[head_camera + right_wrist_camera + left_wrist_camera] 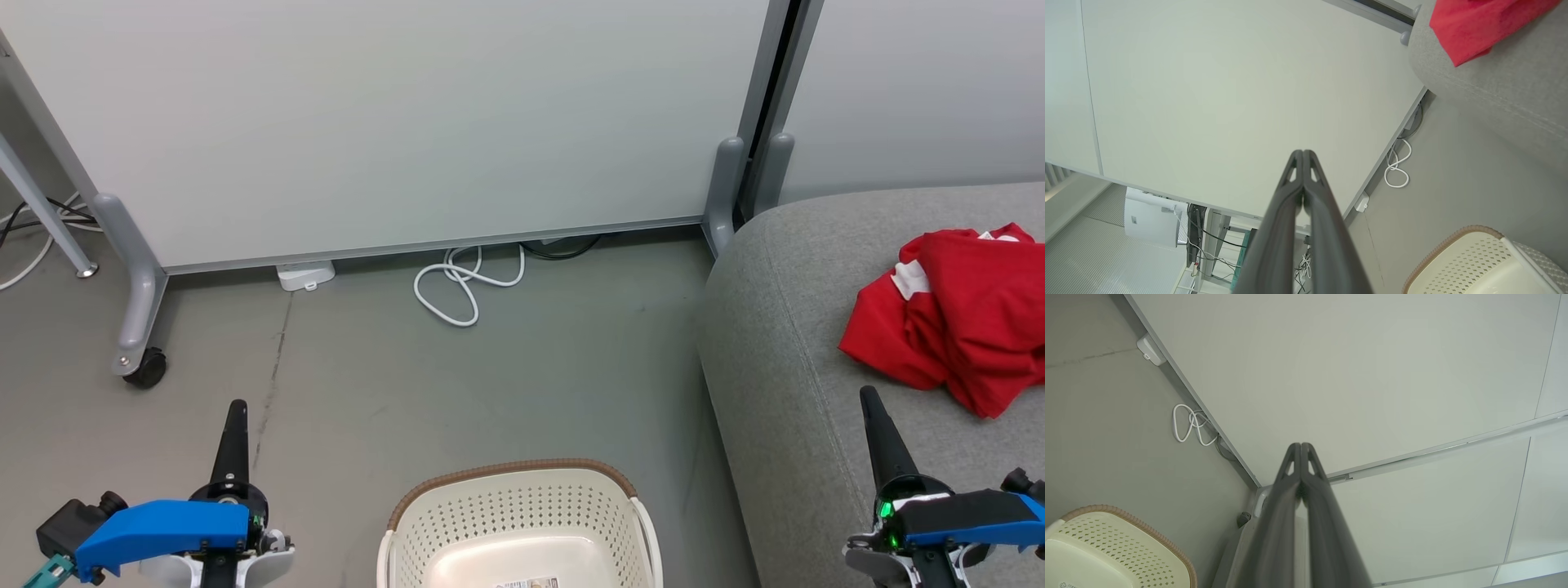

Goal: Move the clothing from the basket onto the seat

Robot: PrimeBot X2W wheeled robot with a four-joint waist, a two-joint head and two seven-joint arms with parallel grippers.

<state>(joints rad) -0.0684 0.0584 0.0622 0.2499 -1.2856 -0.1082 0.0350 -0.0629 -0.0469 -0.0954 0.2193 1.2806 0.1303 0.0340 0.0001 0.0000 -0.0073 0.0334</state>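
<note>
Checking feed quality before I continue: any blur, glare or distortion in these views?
Head view: sharp, evenly lit, no glare on the clothing or seat. Left wrist view: partition rail bows, fingers slightly soft. Right wrist view: same bowing, basket sharp.

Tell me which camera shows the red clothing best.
The head view: the clothing lies crumpled on the seat, nearly whole, cut at the right edge. The right wrist view catches a red corner. Left wrist faces the partition.
</note>
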